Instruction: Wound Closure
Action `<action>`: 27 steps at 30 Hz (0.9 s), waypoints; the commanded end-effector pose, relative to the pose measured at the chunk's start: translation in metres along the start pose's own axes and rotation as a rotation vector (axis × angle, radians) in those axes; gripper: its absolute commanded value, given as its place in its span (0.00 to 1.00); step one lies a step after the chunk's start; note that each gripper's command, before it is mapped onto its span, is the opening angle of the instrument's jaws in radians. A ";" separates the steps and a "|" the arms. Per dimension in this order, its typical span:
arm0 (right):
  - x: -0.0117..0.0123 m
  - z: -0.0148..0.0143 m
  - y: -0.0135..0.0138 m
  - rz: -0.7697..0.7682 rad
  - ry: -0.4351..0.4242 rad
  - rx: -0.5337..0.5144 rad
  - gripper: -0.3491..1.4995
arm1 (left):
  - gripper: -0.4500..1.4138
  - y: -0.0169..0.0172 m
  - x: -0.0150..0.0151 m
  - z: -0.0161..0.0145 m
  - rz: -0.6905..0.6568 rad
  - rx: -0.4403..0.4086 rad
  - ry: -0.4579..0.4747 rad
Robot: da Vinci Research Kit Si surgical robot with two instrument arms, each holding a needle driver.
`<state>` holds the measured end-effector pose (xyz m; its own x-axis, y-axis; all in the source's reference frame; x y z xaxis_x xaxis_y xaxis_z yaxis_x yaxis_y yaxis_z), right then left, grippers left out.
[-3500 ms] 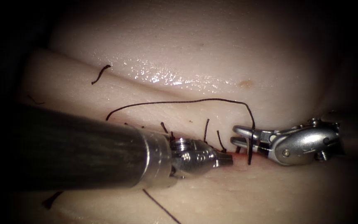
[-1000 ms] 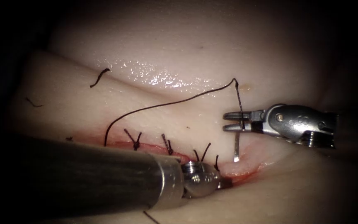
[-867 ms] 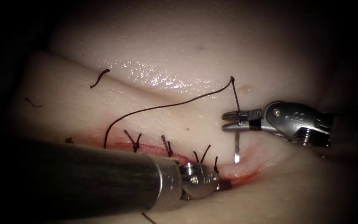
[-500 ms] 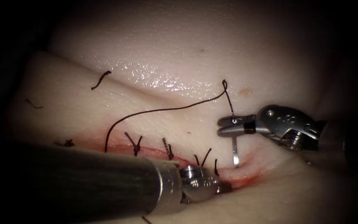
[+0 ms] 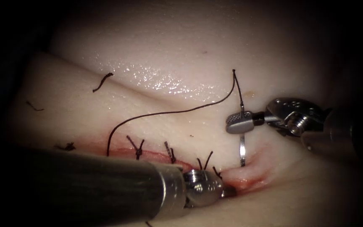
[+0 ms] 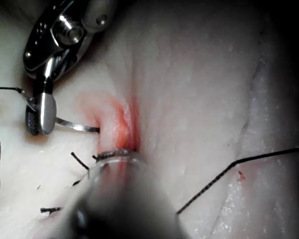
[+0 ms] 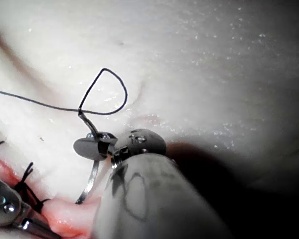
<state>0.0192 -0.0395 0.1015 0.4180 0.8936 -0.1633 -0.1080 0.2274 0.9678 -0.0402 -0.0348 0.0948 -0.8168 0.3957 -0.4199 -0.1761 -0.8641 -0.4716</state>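
Pressing into the cut (image 5: 232, 185) at its right end, the left tool (image 5: 227, 191) comes in low across the near tissue (image 5: 169, 54), its dark shaft (image 5: 85, 185) covering the near edge; its tip is on the red tissue (image 5: 248, 183), and whether it holds anything cannot be told. Just behind the shaft, along the cut to the left of the tip, three stitches (image 5: 136, 147) with short dark tails stand up, with more tails next to the tip. Just right of the tip, on the far side of the cut, the needle (image 5: 242, 151) stands nearly upright, point down at the far edge of the cut; the left wrist view shows its point (image 6: 92, 129) touching that pink edge, depth unclear. Right tool (image 5: 240, 122) is clamped on the needle near its thread end, jaws together. Thread (image 5: 169, 112) rises from the needle, bends over in a small loop beyond the jaws, then runs in a long arc leftward down to the cut near the leftmost stitch. Farther left of the cut, cut ends (image 5: 102, 81) lie loose on the tissue.
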 end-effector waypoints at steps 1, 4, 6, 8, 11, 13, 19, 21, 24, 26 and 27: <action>0.0002 0.0009 0.0006 0.065 0.008 0.005 0.00 | 0.00 0.0002 0.0001 0.0008 -0.001 0.002 -0.001; 0.0003 0.0008 0.0007 0.088 0.013 0.011 0.00 | 0.00 0.0002 0.0002 0.0009 -0.002 0.003 -0.001; 0.0003 0.0008 0.0008 0.138 0.022 0.041 0.00 | 0.00 0.0003 0.0003 0.0009 -0.003 0.003 -0.001; 0.0002 0.0009 0.0007 0.169 0.009 0.061 0.00 | 0.00 0.0002 0.0004 0.0008 -0.004 0.001 -0.001; 0.0000 0.0010 0.0004 0.210 -0.012 0.086 0.00 | 0.00 0.0001 0.0005 0.0007 -0.005 0.005 -0.002; -0.0001 0.0011 0.0002 0.227 -0.018 0.106 0.00 | 0.00 0.0000 0.0006 0.0006 -0.006 0.004 -0.002; -0.0005 0.0013 -0.0009 0.259 -0.047 0.216 0.00 | 0.00 -0.0001 0.0008 0.0006 -0.008 0.006 0.005; -0.0005 0.0013 -0.0010 0.268 -0.047 0.232 0.00 | 0.00 -0.0002 0.0008 0.0006 -0.008 0.005 0.005; -0.0003 0.0012 -0.0012 0.299 -0.031 0.262 0.00 | 0.00 -0.0003 0.0008 0.0006 -0.007 0.005 0.005; -0.0002 0.0012 -0.0015 0.340 -0.027 0.285 0.00 | 0.00 -0.0004 0.0009 0.0006 -0.008 0.005 0.005; -0.0002 0.0012 -0.0016 0.346 -0.022 0.291 0.00 | 0.00 -0.0005 0.0009 0.0006 -0.008 0.008 0.004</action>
<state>0.0196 -0.0404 0.0995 0.4195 0.8866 0.1951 0.0105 -0.2196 0.9755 -0.0406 -0.0337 0.0946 -0.8126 0.4039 -0.4201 -0.1872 -0.8635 -0.4682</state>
